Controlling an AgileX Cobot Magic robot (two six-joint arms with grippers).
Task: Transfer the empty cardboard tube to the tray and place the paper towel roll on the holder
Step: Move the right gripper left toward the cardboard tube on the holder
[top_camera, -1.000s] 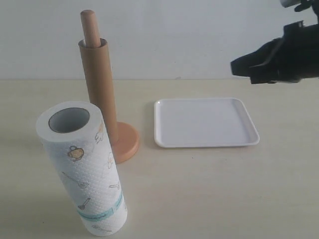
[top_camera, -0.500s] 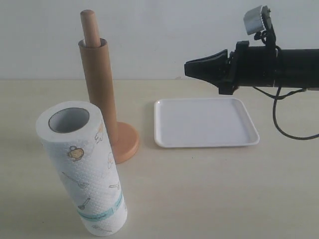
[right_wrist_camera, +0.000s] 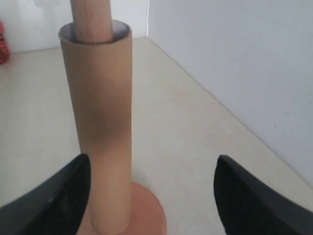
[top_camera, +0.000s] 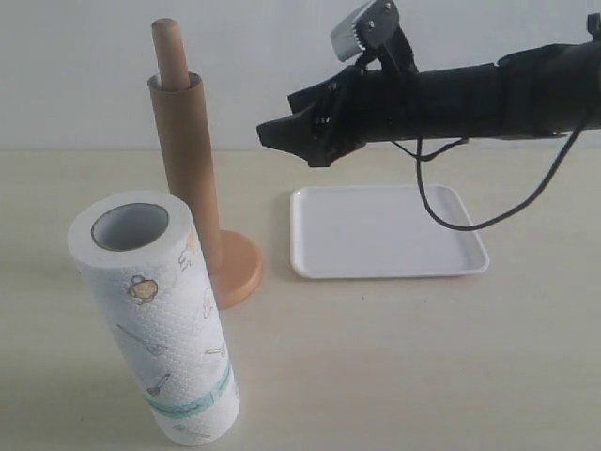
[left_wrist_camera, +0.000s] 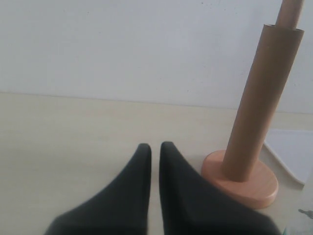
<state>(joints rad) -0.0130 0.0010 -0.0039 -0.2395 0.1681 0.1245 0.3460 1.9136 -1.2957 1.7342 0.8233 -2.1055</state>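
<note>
The brown cardboard tube point(top_camera: 188, 169) stands slipped over the pole of the orange-tan wooden holder point(top_camera: 239, 272), whose rounded top point(top_camera: 169, 52) sticks out above it. My right gripper point(top_camera: 277, 134) is open in the air, to the right of the tube's upper part and apart from it. The right wrist view has the tube point(right_wrist_camera: 100, 122) ahead, nearer one finger point(right_wrist_camera: 54, 196), with the gripper point(right_wrist_camera: 151, 166) wide open. The paper towel roll point(top_camera: 155, 319) stands upright at the front left. The white tray point(top_camera: 385, 230) lies right of the holder. My left gripper point(left_wrist_camera: 155, 147) is shut and holds nothing, with the tube point(left_wrist_camera: 259, 103) off to its side.
A black cable point(top_camera: 488, 211) hangs from the right arm above the tray's far side. A pale wall runs behind the table. The holder's disc base point(left_wrist_camera: 242, 178) sits close to the tray's corner point(left_wrist_camera: 291, 152).
My right arm has swept leftward from the far right edge, crossing above the tray, and its gripper now sits near the tube's upper part. Tube, roll and tray have not moved.
</note>
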